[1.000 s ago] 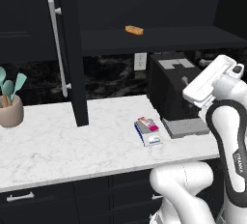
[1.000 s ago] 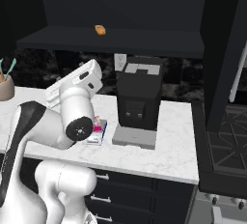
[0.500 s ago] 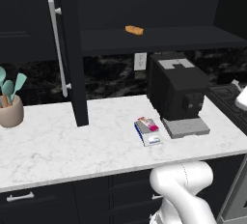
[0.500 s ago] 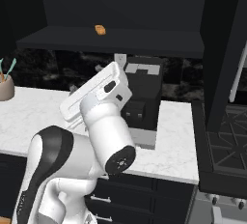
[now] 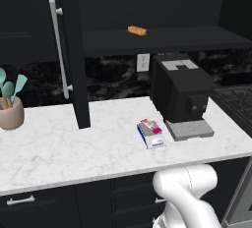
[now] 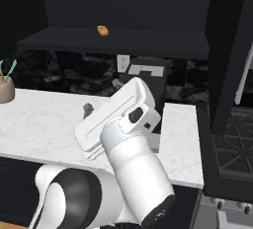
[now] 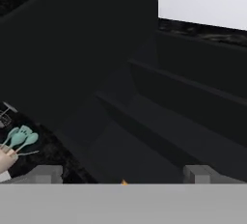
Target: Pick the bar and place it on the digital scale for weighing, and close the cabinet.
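Two flat black doors of the cabinet (image 5: 69,50) stood open above the counter, matte and dark, the nearer one edge-on with its long silver bar handle (image 5: 59,47) running down it. Below spread the white marble countertop (image 5: 59,148), grey-veined and smooth, backed by a glossy black speckled wall. On the right side of the counter sat a boxy black machine (image 5: 179,92) with a flat grey tray (image 5: 189,129) at its foot. From the right base view, the arm's rounded white shell (image 6: 128,144) bulked large in front, hiding much of that machine.

Just left of the tray lay the digital scale (image 5: 151,136), a small flat square with a blue body, and the bar (image 5: 151,126) in its pink-magenta wrapper rested on the scale's top plate. Up on the open cabinet shelf sat an orange-brown bar (image 5: 137,30), small and blocky. At the far left of the counter stood a round beige holder (image 5: 11,113) with teal utensils poking out.

In the hand view, the gripper (image 7: 123,175) pointed up into the dark cabinet shelves; its two blunt grey fingertips (image 7: 46,174) stood wide apart, holding nothing.
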Robot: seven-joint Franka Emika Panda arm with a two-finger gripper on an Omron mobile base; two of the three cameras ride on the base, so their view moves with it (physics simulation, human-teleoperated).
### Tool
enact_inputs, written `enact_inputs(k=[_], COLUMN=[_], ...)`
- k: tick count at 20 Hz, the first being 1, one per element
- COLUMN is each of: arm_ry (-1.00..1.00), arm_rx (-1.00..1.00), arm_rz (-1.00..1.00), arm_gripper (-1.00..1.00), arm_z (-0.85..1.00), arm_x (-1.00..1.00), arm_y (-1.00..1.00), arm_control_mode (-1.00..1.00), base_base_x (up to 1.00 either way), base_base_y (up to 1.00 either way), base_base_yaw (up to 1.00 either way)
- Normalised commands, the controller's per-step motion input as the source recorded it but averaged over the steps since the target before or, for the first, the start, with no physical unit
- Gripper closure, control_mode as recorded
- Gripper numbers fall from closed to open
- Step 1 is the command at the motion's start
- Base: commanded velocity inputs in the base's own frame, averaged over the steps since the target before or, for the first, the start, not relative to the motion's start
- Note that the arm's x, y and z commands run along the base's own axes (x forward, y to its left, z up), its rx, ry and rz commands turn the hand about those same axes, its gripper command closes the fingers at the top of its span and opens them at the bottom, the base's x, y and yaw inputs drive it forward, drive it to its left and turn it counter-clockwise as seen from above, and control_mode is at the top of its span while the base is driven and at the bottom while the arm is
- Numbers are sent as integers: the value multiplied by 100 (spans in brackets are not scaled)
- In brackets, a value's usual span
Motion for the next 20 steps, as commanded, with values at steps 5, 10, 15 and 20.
enact_inputs(k=[5,10,15,20], arm_ry=[-17,-19,-18,-10], arm_rx=[2,5,15,12], arm_rz=[5,9,7,5], arm_gripper=[-100,-100,-100,-100], arm_z=[0,-22,-31,-19], arm_x=[-43,-26,-8,-3], arm_y=[-67,-29,-62,-74], arm_control_mode=[-100,-100,-100,-100], base_base_x=[0,0,0,0], base_base_y=[0,0,0,0], base_base_yaw=[0,0,0,0])
